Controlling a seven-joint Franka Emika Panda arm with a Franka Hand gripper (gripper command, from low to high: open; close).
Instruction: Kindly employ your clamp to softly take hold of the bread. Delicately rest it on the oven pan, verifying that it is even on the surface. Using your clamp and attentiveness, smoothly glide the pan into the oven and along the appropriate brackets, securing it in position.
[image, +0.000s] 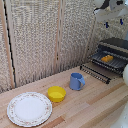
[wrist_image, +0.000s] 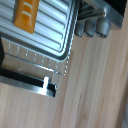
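The bread (image: 107, 58) is a small orange-brown lump lying on the slatted oven pan (image: 114, 63). The pan sits at the mouth of the black and silver oven (image: 116, 45), above its opened door (image: 95, 72). My clamp (image: 113, 23) hangs well above the oven at the exterior view's top right, its blue fingers (image: 106, 24) apart and empty. The wrist view looks down on the bread (wrist_image: 25, 14), the pan (wrist_image: 50, 35), the door's handle bar (wrist_image: 27, 85) and the oven's knobs (wrist_image: 92, 27). The fingers do not show there.
On the wooden table stand a blue mug (image: 76, 81), a yellow bowl (image: 56, 93) and a patterned white plate (image: 29, 108). A woven screen (image: 40, 35) backs the table. A white arm part (image: 125, 75) shows at the exterior view's right edge.
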